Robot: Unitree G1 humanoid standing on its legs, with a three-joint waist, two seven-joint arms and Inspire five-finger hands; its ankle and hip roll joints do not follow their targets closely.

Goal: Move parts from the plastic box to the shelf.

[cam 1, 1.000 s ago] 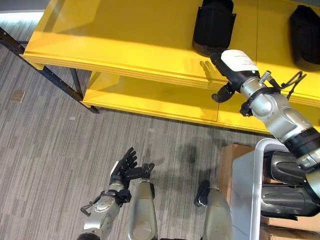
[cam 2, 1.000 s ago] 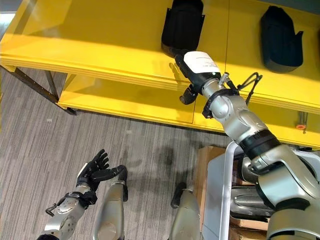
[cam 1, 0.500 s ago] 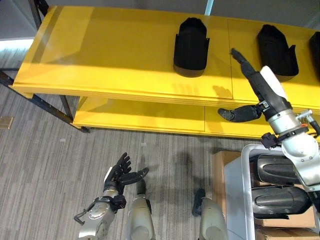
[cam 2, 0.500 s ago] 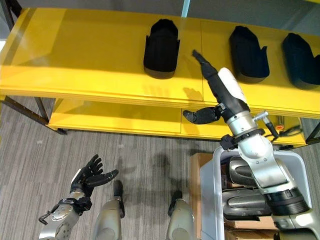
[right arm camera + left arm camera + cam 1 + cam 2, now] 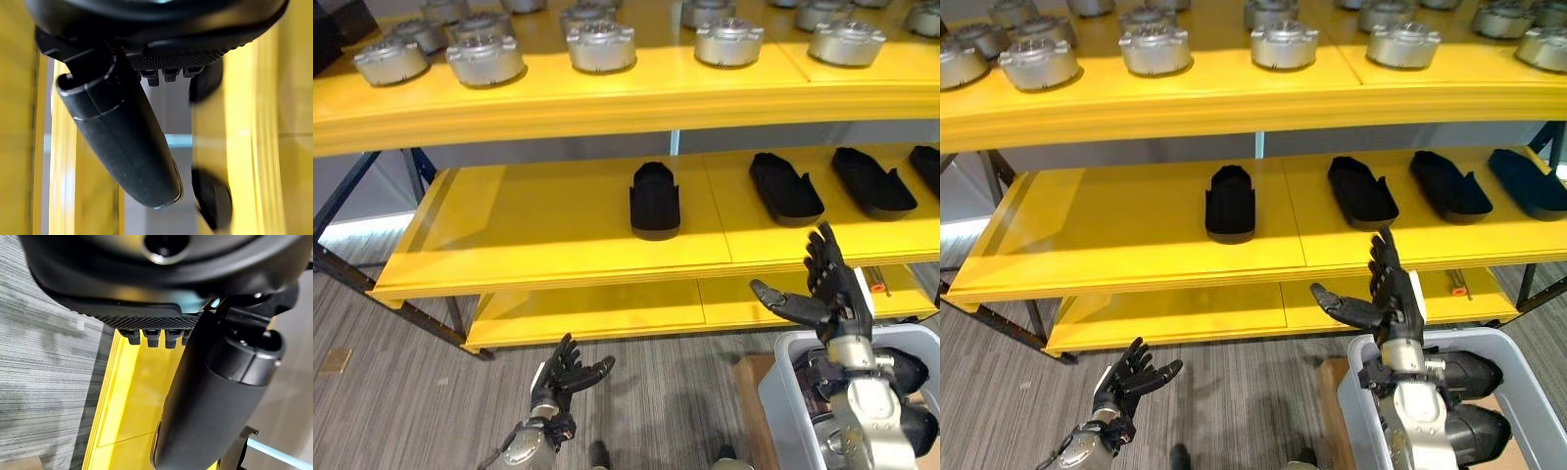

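Observation:
Several black shoe-shaped parts lie in a row on the yellow shelf's middle board; the leftmost part sits apart from the second part and the third. My right hand is open and empty, its fingers spread upward in front of the shelf edge, just above the grey plastic box. Dark parts lie inside the box. My left hand hangs open and empty low over the floor, left of the box.
The top board carries several silver round parts. A lower yellow board runs near the floor. A brown cardboard box stands against the plastic box's left side. Grey floor lies before the shelf.
The camera has tilted up, bringing the top board into sight. My right hand has drawn back from the middle board toward the box, empty. The left hand stays open and low.

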